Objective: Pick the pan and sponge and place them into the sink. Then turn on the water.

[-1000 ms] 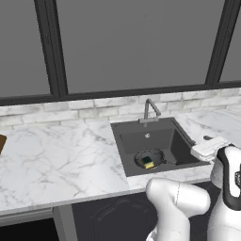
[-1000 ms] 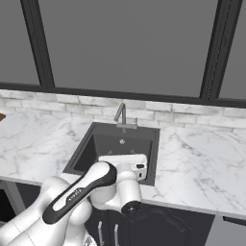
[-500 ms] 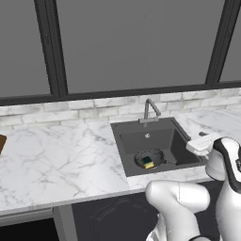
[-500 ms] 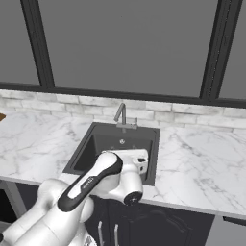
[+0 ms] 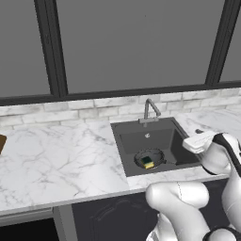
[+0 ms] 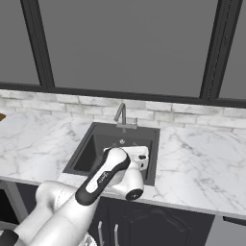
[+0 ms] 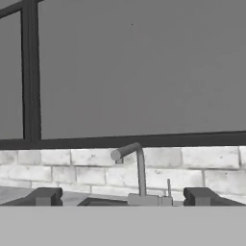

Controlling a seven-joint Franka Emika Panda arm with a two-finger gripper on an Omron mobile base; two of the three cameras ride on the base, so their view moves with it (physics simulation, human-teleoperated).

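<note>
The dark sink [image 5: 146, 136] is set into the marble counter, with its grey gooseneck faucet [image 5: 150, 110] at the back rim. In the basin the round dark pan [image 5: 156, 154] lies flat, and the green-and-yellow sponge [image 5: 147, 163] rests on it. My gripper [image 7: 122, 198] is open and holds nothing. It hovers at the sink's front right edge and looks level at the faucet [image 7: 138, 168], well short of it. My fingertips [image 7: 45, 196] stand wide apart. My arm hides most of the basin [image 6: 98, 144] in the right base view. No water is in view at the spout.
White marble counter [image 5: 56, 160] stretches left of the sink and also right of it [image 6: 202, 163]. A pale brick backsplash [image 7: 202, 168] and dark window frames rise behind the faucet. A brown object's corner [image 5: 2, 141] shows at the far left edge.
My wrist and forearm have lifted a little over the sink's front right corner. The gripper has stayed open; pan and sponge have not moved.
</note>
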